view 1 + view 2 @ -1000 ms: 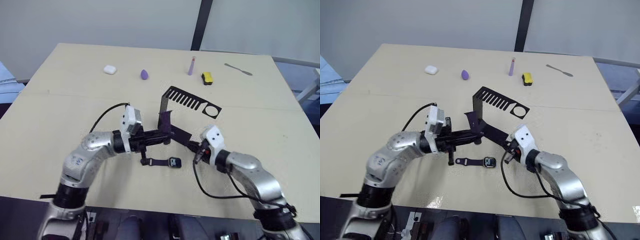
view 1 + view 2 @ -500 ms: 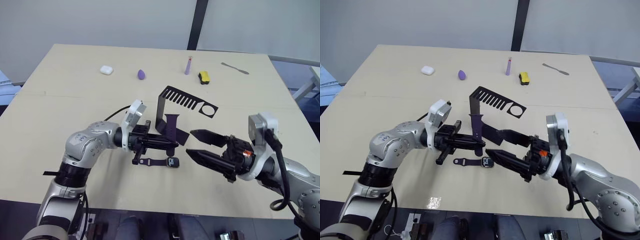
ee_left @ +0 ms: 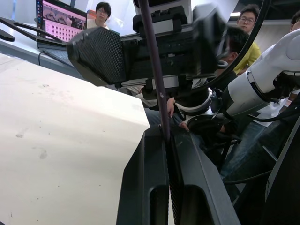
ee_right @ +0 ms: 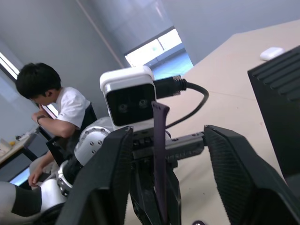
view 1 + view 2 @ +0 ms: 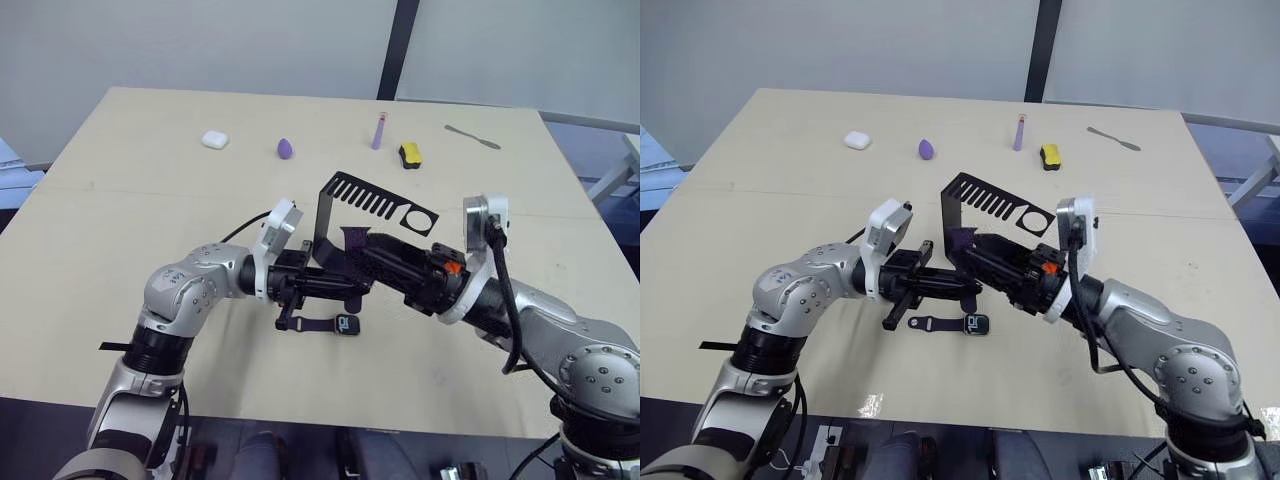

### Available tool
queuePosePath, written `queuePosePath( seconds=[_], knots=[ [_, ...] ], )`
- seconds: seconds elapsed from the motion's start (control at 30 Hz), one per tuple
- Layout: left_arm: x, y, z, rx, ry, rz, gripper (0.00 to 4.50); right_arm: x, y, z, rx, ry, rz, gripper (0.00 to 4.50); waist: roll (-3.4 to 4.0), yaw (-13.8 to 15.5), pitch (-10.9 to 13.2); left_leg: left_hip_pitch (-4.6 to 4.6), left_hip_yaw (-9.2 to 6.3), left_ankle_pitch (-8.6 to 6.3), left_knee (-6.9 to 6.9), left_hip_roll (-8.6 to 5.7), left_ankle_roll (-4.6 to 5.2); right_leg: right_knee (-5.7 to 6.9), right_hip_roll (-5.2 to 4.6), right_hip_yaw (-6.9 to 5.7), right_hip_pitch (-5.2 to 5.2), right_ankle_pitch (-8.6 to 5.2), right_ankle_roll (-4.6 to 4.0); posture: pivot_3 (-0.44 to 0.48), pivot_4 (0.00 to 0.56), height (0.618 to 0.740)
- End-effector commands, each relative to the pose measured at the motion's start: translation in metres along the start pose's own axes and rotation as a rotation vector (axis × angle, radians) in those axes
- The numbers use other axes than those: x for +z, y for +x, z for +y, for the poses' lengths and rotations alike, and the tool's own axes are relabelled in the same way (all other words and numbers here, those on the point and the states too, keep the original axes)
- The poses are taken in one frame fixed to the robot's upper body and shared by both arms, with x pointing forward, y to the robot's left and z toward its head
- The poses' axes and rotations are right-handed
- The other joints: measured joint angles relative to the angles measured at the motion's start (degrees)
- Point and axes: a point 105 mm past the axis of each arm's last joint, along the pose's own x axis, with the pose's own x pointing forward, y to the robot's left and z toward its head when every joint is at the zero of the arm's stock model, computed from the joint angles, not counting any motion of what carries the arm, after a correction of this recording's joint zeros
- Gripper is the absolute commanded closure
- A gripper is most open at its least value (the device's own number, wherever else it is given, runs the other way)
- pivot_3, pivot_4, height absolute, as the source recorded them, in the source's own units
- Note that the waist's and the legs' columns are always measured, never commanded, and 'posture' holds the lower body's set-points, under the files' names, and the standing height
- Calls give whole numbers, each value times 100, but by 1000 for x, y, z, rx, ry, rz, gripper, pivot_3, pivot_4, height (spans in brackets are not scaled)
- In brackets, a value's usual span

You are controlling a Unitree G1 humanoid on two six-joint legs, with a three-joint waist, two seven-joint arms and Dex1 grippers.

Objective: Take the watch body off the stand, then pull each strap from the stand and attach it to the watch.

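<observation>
My left gripper (image 5: pixel 350 289) is shut on a thin dark strap (image 5: pixel 352 238), which stands upright from its fingertips just in front of the black stand (image 5: pixel 325 212). My right gripper (image 4: pixel 161 187) is open, one finger on each side of that strap (image 4: pixel 159 140) without touching it. In the left wrist view the strap (image 3: pixel 151 61) rises from between my shut fingers (image 3: pixel 145 183). The watch body (image 5: pixel 347 325) lies flat on the table below both grippers, with the other strap (image 5: pixel 311 323) joined to its left side.
Along the far side of the table (image 5: pixel 120 220) lie a white earbud case (image 5: pixel 214 140), a purple egg shape (image 5: pixel 287 148), a purple tube (image 5: pixel 378 130), a yellow-and-black block (image 5: pixel 412 153) and a metal spatula (image 5: pixel 471 137). People sit beyond the table in the wrist views.
My right gripper opened, swung out to the right, then came in left and up until it straddled the strap. My left gripper kept its hold on the strap and shifted slightly right.
</observation>
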Motion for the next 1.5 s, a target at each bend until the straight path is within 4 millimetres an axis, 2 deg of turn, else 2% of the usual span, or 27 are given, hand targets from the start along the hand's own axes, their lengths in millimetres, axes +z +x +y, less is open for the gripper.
queuePosePath(
  seconds=[0.03,0.37,0.4,0.43,0.5,1.5],
  knots=[
    [7,3,-5,-19,41,-6,4500,5,2,7,31,2,-30,1773,0,-2,0,0,0,0,0,0,0,0,0,0,0,0,0,0,150,740],
    [7,4,-5,-9,50,-8,4500,6,3,9,54,16,-40,1773,0,-2,0,0,0,0,0,0,0,0,0,0,0,0,0,0,150,740],
    [7,3,-4,-4,49,-10,4500,6,3,10,54,15,-41,2321,0,-3,0,0,0,0,0,0,0,0,0,0,-1,0,0,0,150,740],
    [7,2,-4,-1,48,-12,4500,7,2,10,54,14,-44,2625,0,-3,0,0,0,0,0,1,0,0,0,0,-1,0,0,0,150,740],
    [8,2,-4,1,48,-14,4500,8,1,10,54,13,-49,3584,0,-3,0,0,0,0,0,1,0,0,0,0,-1,0,0,0,150,740],
    [8,5,-3,-6,60,-18,4500,8,0,7,41,18,-61,3584,0,-1,0,-2,-1,0,-2,1,0,-6,0,0,0,0,0,0,150,740]
  ],
)
